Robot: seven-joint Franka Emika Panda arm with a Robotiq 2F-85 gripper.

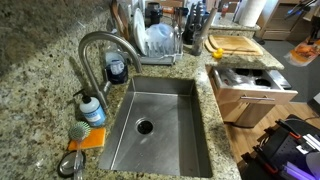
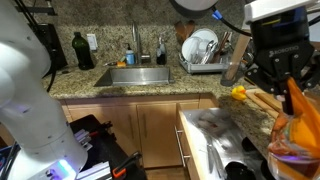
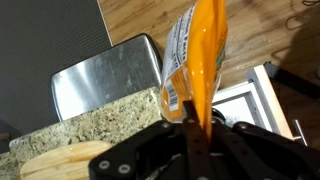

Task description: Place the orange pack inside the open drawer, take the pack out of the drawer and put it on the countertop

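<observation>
My gripper (image 3: 196, 122) is shut on the upper edge of the orange pack (image 3: 203, 55), a clear bag with orange contents and a barcode label. In an exterior view the gripper (image 2: 287, 88) holds the pack (image 2: 298, 122) in the air above the right side of the open drawer (image 2: 198, 132). The pack also shows in an exterior view (image 1: 303, 52), beyond the open drawer (image 1: 252, 96). In the wrist view a silver bin lid outside the drawer and the drawer's white rim (image 3: 268, 95) lie behind the pack. The granite countertop (image 3: 90, 130) edge is close by.
A steel sink (image 1: 155, 120) with a faucet (image 1: 100, 45) sits mid-counter. A dish rack (image 1: 166, 60) with plates stands behind it. A wooden cutting board (image 1: 235, 43) lies on the counter next to the drawer. A soap bottle (image 1: 92, 108) and an orange sponge (image 1: 88, 138) sit by the sink.
</observation>
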